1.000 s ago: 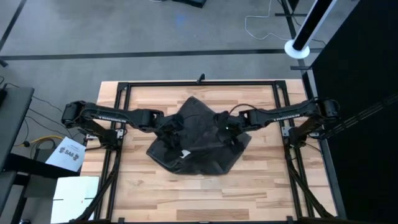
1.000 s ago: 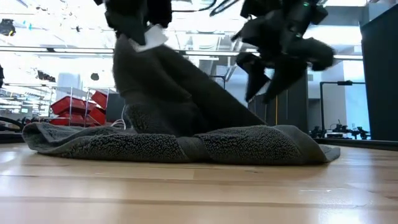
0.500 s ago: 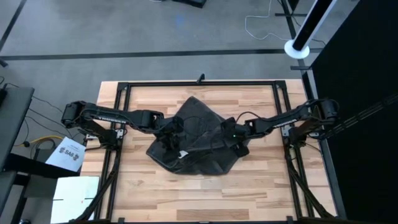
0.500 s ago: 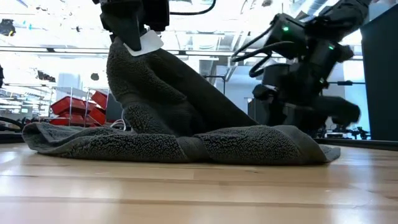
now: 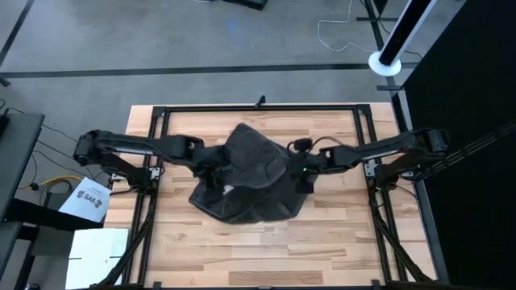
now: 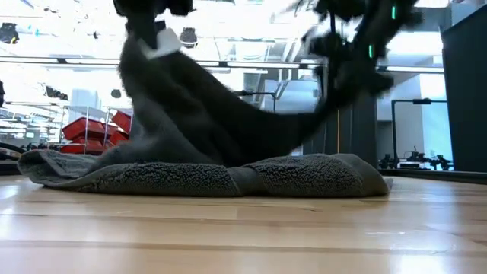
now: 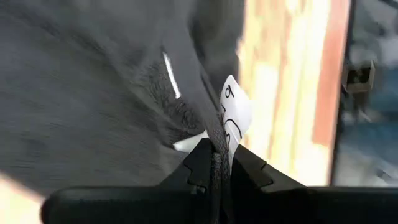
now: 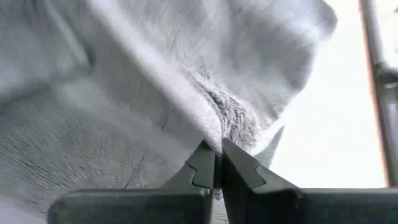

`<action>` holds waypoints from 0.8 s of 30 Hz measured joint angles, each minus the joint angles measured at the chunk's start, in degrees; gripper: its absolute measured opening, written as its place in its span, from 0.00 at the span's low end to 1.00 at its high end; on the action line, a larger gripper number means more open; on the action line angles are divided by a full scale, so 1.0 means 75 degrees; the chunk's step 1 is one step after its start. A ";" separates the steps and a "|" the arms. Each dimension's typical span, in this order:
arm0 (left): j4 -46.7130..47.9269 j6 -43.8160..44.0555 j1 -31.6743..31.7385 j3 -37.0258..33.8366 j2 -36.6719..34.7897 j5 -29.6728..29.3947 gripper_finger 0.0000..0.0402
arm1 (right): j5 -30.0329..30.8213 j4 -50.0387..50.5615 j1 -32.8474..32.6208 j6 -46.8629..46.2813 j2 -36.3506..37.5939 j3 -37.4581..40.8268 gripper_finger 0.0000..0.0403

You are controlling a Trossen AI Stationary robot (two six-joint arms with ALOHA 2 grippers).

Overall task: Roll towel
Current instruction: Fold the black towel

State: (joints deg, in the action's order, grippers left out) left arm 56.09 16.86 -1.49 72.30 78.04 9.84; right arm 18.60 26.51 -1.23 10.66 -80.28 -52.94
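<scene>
The towel (image 5: pixel 246 181) is seen at the centre of the high view, lying crumpled on the wooden table (image 5: pixel 339 242), slightly below the frame's middle. In the low view the towel's lower part (image 6: pixel 205 173) is spread flat along the tabletop, while two portions are drawn upward toward the upper left and upper right of the frame, so that a sagging span is formed between them.

The left gripper (image 5: pixel 211 163) is placed at the towel's left edge in the high view. Its fingers are closed on a pinch of the cloth beside the white tag (image 7: pixel 235 118), as is shown in the left wrist view.

The right gripper (image 5: pixel 301 165) is placed at the towel's right edge in the high view. In the right wrist view its fingers (image 8: pixel 202 167) are pressed together on a raised fold of the grey cloth.

No container is shown on the table; a paper sheet (image 5: pixel 89 199) is seen at the left, off the table.
</scene>
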 joint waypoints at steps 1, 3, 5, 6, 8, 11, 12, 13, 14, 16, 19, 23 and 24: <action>0.0162 -0.0065 0.0034 0.0265 -0.0132 -0.0342 0.04 | 0.0206 0.0418 -0.0052 -0.0112 0.0288 -0.0371 0.00; 0.0498 -0.0197 0.0051 0.0872 -0.0409 -0.1101 0.04 | 0.0742 0.1131 -0.0216 -0.0327 0.0928 -0.1166 0.00; 0.0689 -0.0472 0.0051 0.1574 -0.0594 -0.1732 0.04 | 0.1317 0.1768 -0.0433 -0.0423 0.1475 -0.2022 0.00; 0.0708 -0.0614 0.0051 0.1931 -0.0686 -0.2051 0.04 | 0.1576 0.1979 -0.0599 -0.0427 0.1689 -0.2448 0.00; 0.0657 -0.0918 0.0051 0.2675 -0.0783 -0.2510 0.04 | 0.2026 0.2234 -0.0915 -0.0428 0.1931 -0.3368 0.00; 0.0240 -0.1397 0.0057 0.3804 -0.0864 -0.2729 0.04 | 0.2348 0.2329 -0.1524 -0.0499 0.2007 -0.4745 0.00; 0.0007 -0.1565 0.0047 0.4153 -0.0874 -0.2730 0.04 | 0.2461 0.2254 -0.1766 -0.0504 0.1951 -0.5184 0.00; -0.0203 -0.1713 0.0013 0.4482 -0.0872 -0.2728 0.04 | 0.2599 0.2106 -0.2015 -0.0496 0.1886 -0.5596 0.00; -0.0456 -0.1856 -0.0042 0.4778 -0.0872 -0.2724 0.04 | 0.2754 0.1947 -0.2284 -0.0387 0.1791 -0.5999 0.00; -0.1002 -0.2116 -0.0188 0.5255 -0.0872 -0.2718 0.04 | 0.2912 0.1391 -0.2822 0.0116 0.1557 -0.6676 0.00; -0.1876 -0.2430 -0.0447 0.5718 -0.0866 -0.2625 0.04 | 0.2945 0.0176 -0.3601 0.1358 0.1096 -0.7516 0.00; -0.3566 -0.2732 -0.0812 0.5832 -0.0824 -0.1612 0.04 | 0.2945 -0.1165 -0.4458 0.3156 0.0337 -0.8611 0.00; -0.4033 -0.2791 -0.0889 0.5833 -0.0767 -0.1307 0.04 | 0.2898 -0.1387 -0.4627 0.3540 0.0129 -0.8891 0.00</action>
State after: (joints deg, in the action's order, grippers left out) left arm 25.84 -4.07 -8.16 116.05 72.30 0.03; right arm 40.34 16.11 -35.94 37.20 -79.31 -119.62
